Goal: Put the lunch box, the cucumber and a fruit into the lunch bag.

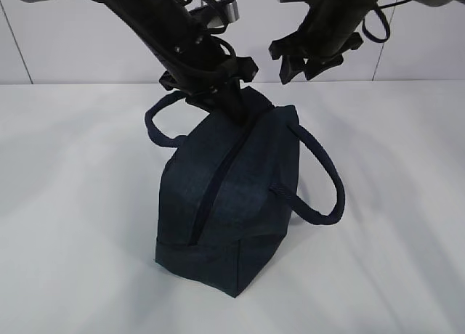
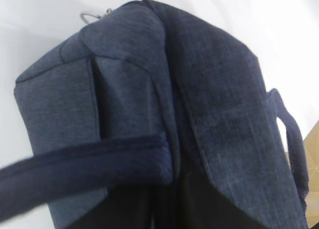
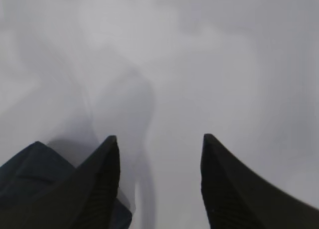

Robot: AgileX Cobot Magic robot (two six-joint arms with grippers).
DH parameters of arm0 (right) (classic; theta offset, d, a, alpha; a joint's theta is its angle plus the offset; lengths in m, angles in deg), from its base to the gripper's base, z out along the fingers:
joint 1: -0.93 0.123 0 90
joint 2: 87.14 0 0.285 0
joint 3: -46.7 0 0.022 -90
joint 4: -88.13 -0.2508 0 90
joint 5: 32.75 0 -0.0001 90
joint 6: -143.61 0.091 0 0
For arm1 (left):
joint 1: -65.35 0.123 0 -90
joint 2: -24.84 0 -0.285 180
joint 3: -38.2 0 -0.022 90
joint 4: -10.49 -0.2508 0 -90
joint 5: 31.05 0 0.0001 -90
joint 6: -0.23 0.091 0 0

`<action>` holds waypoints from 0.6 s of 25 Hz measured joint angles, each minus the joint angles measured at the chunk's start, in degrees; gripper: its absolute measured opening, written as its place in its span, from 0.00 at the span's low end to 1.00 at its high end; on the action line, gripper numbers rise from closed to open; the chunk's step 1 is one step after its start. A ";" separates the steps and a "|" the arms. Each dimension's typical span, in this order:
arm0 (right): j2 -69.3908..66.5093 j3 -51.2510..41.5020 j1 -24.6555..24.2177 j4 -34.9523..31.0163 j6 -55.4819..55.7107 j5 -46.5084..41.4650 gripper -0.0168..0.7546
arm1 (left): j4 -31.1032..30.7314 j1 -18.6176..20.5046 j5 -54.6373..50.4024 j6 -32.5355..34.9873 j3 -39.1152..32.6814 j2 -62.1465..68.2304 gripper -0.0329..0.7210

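One lunch bag [image 1: 232, 196] stands alone on the white tabletop [image 1: 73, 203], its zipper seam running along the top toward the camera and apparently closed; no lunch box, cucumber or fruit shows in any view, so whether they are inside cannot be told. The left claw [image 1: 234, 110] is lowered onto the far end of the bag top, seemingly pinching the fabric there, though its fingers are hidden in the exterior view and only a dark blur at the bottom edge of the left wrist view, so its grip state cannot be told. That wrist view shows only the bag's navy side panel [image 2: 124, 104], one handle strap crossing the foreground, the other handle at the right edge, and a small metal ring pull [image 2: 89, 16] at the far top edge. The right claw [image 3: 159, 184] hangs released, fingers [image 3: 99, 189] spread wide above bare tabletop just behind the bag, holding nothing.

Risks, as judged from this arrangement: the bag stands tall on a narrow base, so any sideways pull from the left claw could tip or drag it. If fabric is pinched, a lift would raise the whole bag, and contents, if any, could shift it off balance. The loose right-side handle [image 1: 323, 181] loops outward near the right claw's likely path and could snag. A grip on cloth beside the zipper could also slip free
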 joint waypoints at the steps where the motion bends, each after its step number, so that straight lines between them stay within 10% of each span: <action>1: 0.73 0.00 0.00 0.49 0.00 -1.14 0.53 | 0.00 0.00 -0.10 -0.27 0.04 0.00 0.19; 8: 5.20 0.04 0.00 2.98 0.00 -9.92 0.53 | -0.28 0.00 -5.18 -1.71 1.07 -0.11 0.56; 15: 6.27 0.13 0.00 4.00 0.00 -10.55 0.53 | -5.02 0.00 -7.88 -3.56 6.44 -0.65 0.62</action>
